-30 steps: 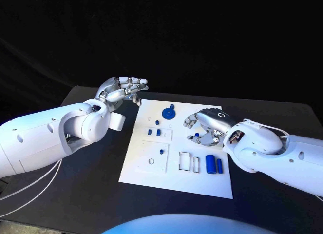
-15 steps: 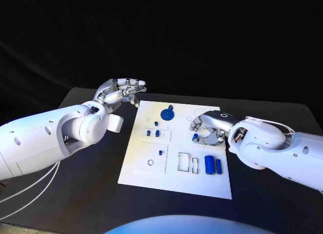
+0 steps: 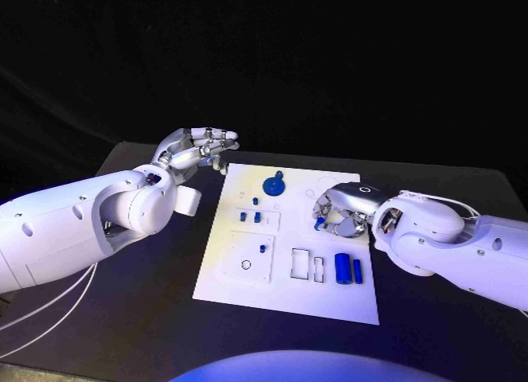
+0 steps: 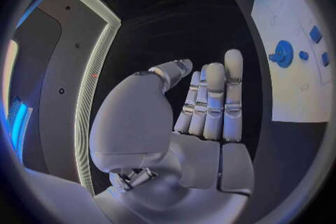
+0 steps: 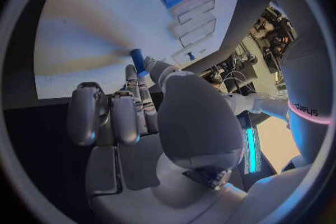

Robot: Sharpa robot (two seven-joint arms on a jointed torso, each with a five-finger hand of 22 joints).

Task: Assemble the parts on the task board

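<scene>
Black table bears task board; right hand perhaps pinches peg

Two bulky, glossy white arms with rounded shells and small dark screw holes end in a silver-grey segmented left hand and right hand, thin white cables trailing at the frame's lower left, and what seems a pink ring circling the robot's body.
</scene>
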